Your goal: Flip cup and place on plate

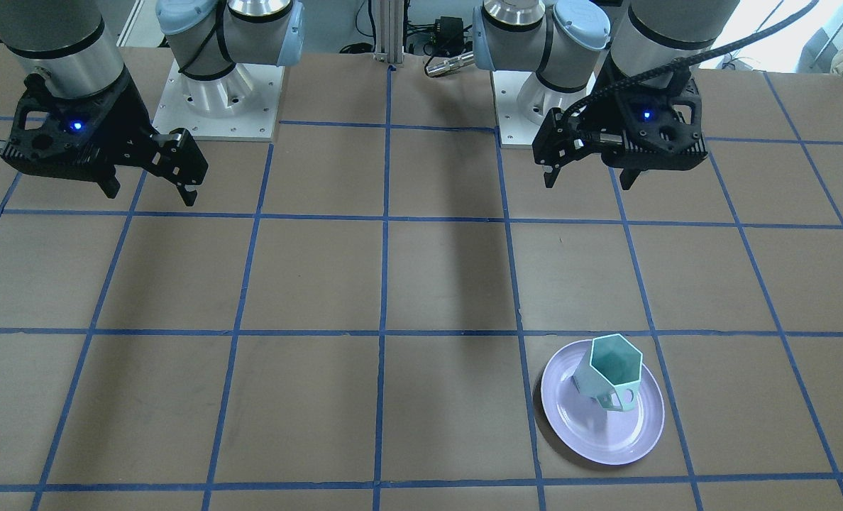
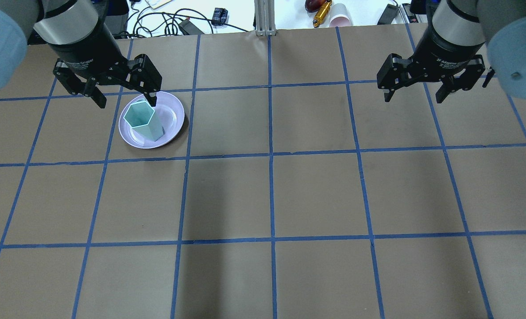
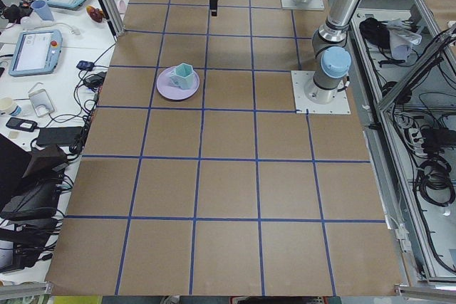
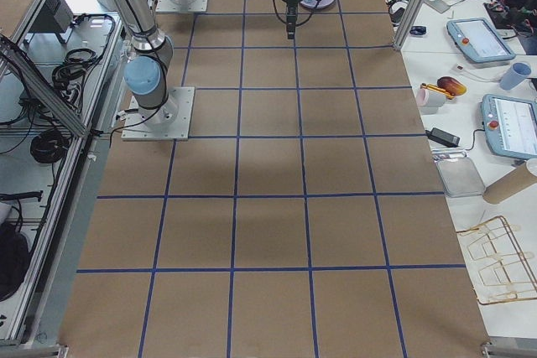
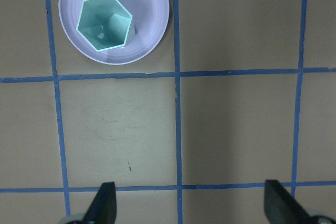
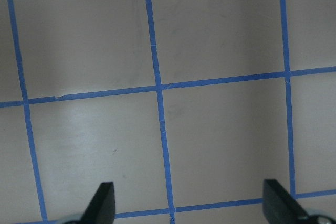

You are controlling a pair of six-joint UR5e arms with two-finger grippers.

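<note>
The pale mint-green cup (image 1: pixel 609 372) stands upright, mouth up, on the lavender plate (image 1: pixel 585 426), with its loop handle toward the operators' side. Cup (image 2: pixel 143 119) and plate (image 2: pixel 174 115) lie in the table's far left part in the overhead view. My left gripper (image 2: pixel 126 103) is open and empty, raised well above the table. In the left wrist view the cup (image 5: pixel 103 24) and plate (image 5: pixel 152 3) sit far ahead of its gripper (image 5: pixel 191 205). My right gripper (image 2: pixel 413 97) is open and empty, high over bare table (image 6: pixel 190 205), far from the cup.
The brown table carries a blue tape grid. Both arm bases (image 1: pixel 216 92) (image 1: pixel 535 92) stand at the robot's edge. Cables, a pink cup (image 2: pixel 340 20) and small tools lie beyond the far edge. Tablets (image 3: pixel 32 51) rest on a side bench.
</note>
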